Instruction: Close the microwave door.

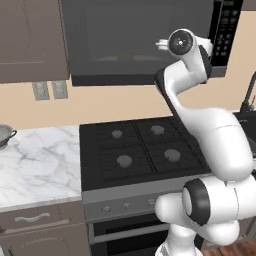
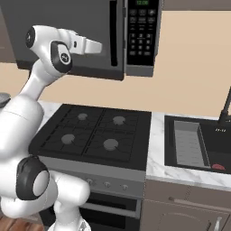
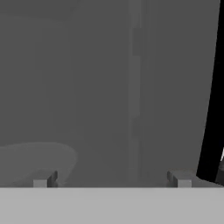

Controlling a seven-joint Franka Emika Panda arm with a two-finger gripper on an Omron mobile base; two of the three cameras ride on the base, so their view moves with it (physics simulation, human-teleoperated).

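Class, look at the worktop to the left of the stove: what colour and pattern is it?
The worktop is white marble with grey veins, clearest in the left base view.

The arm (image 1: 210,135) is glossy white, built of thick rounded links with smooth curved shells. Dark grey, nearly black rings and caps mark its joints, one a round disc with a small pale centre. The fingertips (image 3: 43,180) are small, blocky and dark grey, with lighter flat faces.
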